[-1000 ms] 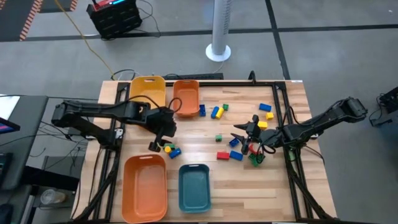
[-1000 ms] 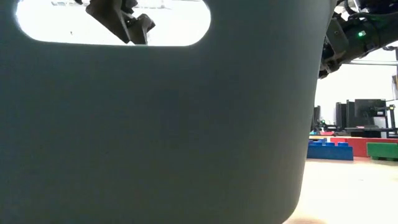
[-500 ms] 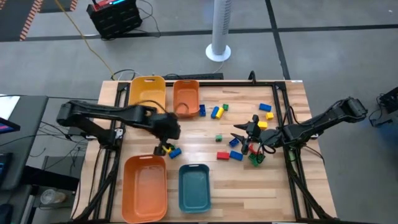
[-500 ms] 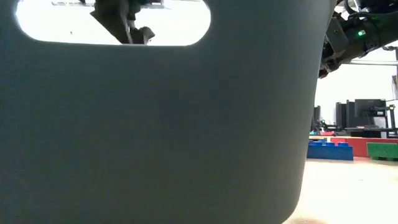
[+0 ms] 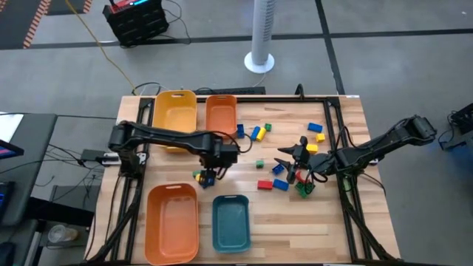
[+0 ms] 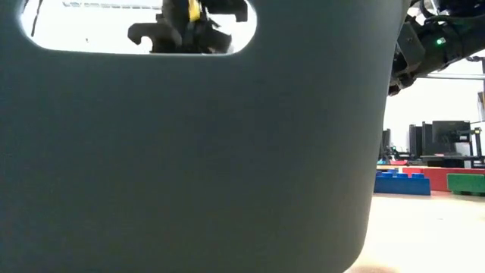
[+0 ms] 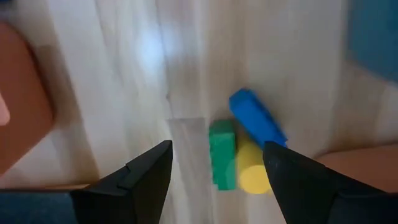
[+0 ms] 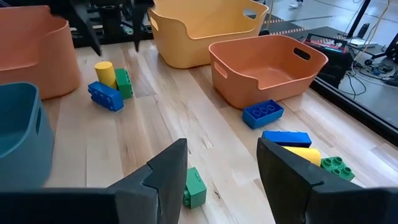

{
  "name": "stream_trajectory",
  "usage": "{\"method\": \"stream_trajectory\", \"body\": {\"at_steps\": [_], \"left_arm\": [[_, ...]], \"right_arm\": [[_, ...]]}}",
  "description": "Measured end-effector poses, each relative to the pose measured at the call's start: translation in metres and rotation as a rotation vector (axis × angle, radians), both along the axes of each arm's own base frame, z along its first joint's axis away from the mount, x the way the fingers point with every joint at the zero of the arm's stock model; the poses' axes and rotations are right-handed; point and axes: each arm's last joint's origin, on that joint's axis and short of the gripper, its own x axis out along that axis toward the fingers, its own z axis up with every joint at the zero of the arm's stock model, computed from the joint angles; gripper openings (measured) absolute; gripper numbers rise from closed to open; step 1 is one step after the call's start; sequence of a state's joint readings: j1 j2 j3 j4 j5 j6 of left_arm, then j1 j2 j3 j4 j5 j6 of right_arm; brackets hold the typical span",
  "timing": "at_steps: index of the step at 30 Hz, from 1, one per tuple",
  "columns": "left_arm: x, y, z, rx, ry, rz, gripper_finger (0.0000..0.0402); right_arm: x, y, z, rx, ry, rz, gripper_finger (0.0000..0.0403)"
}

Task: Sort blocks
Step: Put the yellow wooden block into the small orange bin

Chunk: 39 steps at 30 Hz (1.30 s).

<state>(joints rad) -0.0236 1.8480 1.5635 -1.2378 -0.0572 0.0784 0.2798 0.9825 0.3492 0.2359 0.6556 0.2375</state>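
Note:
My left gripper (image 7: 216, 148) points straight down, open, just above a small cluster on the wood: a green block (image 7: 222, 163), a yellow round block (image 7: 254, 175) and a blue block (image 7: 257, 118). The green one lies between its fingers and is not touched. In the high view this gripper (image 5: 206, 176) stands between the large orange bin and the small orange bin. My right gripper (image 5: 294, 167) waits open over the table's right half; a green block (image 8: 194, 186) lies on the wood below it. More blocks (image 5: 259, 133) lie scattered across the middle.
A yellow bin (image 5: 175, 111) and a small orange bin (image 5: 221, 116) stand at the far edge. A large orange bin (image 5: 171, 222) and a teal bin (image 5: 230, 222) stand at the near edge. The teal bin's wall (image 6: 189, 167) fills most of the low view.
My left gripper has gone down, tipping until it points straight down over the green, yellow and blue cluster. Those blocks have stayed where they were.

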Motion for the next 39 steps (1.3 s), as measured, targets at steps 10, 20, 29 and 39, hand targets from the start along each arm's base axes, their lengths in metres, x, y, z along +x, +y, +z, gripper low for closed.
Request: {"method": "stream_trajectory", "body": {"at_steps": [10, 20, 29, 39], "left_arm": [[-0.005, 0.0, -0.011, -0.13, 0.139, 0.061, 0.0244], [-0.015, -0.008, -0.034, -0.104, 0.213, 0.107, 0.0244], [-0.02, -0.015, -0.051, -0.098, 0.226, 0.103, 0.0244], [-0.02, -0.015, -0.055, -0.086, 0.218, 0.105, 0.0233]], "right_arm": [[-0.002, 0.002, -0.003, 0.016, 0.026, 0.004, 0.0207], [-0.001, 0.001, -0.003, 0.021, 0.018, -0.004, 0.0207], [-0.001, 0.001, -0.002, 0.029, 0.008, -0.006, 0.0207], [-0.001, 0.001, -0.002, 0.031, 0.005, -0.006, 0.0207]]}}
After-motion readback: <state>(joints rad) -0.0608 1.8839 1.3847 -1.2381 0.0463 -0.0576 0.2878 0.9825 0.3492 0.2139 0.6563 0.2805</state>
